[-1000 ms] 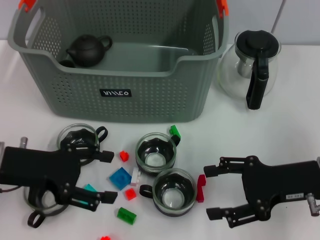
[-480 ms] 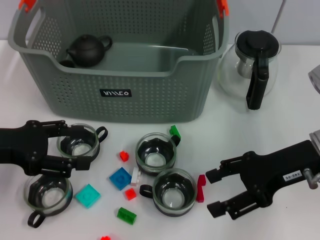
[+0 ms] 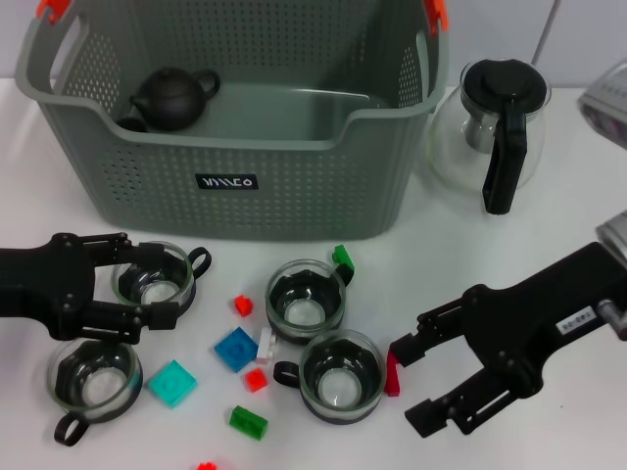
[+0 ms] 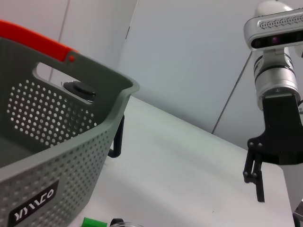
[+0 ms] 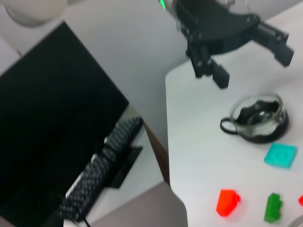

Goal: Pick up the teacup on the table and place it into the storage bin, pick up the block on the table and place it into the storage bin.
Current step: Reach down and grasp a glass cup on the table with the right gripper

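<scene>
Leftmost, the left gripper (image 3: 145,277) hovers well above the white table (image 3: 549,225), its black fingers spread wide to either side of a clear glass teacup with a dark inner liner (image 3: 153,273); the pads do not touch the glass. That cup's black loop handle points away from the fingertips, toward the middle of the table. Just below the lower finger stands a second glass teacup (image 3: 93,377), its handle turned toward the table's near edge. Next to it lies a flat teal square block (image 3: 172,382).

Beyond the fingertips sit a small red block (image 3: 242,305), a blue square block (image 3: 235,349), a white block (image 3: 265,344), another small red cube (image 3: 256,380) and a green oblong block (image 3: 248,422), its long axis slanting across the table. Two more glass cups stand mid-table: one (image 3: 306,301) beside a green block (image 3: 342,258), one nearer (image 3: 339,375).

Behind them all stands the large grey-green perforated storage bin (image 3: 294,186), holding a dark round teapot (image 3: 171,96).

The right gripper (image 3: 409,380) has its fingers parted and grasping nothing; a narrow red block (image 3: 393,374) stands just beside the upper fingertip, long axis running front to back. Far right, a glass pot with black lid and handle (image 3: 495,122) stands beside the bin.
</scene>
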You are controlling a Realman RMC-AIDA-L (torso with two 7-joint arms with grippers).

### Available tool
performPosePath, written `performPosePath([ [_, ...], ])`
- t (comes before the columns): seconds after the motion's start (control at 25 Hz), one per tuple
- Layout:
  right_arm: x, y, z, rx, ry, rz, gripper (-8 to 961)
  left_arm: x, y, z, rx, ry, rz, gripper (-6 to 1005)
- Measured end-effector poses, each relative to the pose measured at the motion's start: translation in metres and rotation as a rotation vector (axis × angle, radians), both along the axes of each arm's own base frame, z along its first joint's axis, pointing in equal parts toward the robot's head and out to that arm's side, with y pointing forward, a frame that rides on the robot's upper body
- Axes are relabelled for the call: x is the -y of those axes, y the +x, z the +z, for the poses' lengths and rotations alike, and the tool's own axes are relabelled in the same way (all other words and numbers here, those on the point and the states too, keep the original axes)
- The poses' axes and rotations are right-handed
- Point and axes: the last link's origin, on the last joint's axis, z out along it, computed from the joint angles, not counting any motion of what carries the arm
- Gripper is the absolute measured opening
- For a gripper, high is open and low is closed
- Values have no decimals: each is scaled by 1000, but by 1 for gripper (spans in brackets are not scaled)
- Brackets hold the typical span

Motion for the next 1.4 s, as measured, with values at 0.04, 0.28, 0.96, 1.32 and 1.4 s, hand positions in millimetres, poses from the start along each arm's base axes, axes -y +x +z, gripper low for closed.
performPosePath([
  [0.04, -1, -2, -2, 16, -4, 17, 905, 0, 0, 0, 0, 1, 0, 933],
  [0.28, -11, -18, -6, 146, 0, 139, 896, -1, -1, 1, -3, 6, 2, 932],
  [0.96, -17, -55, -38, 289, 6, 553, 875, -4, -2, 1, 15, 47, 19, 932],
  [1.32, -12, -55, -68, 313, 25, 698, 864, -4, -3, 0, 17, 48, 22, 931],
  [1.4, -11, -54, -72, 321, 24, 710, 861, -4, -3, -1, 16, 50, 22, 931],
])
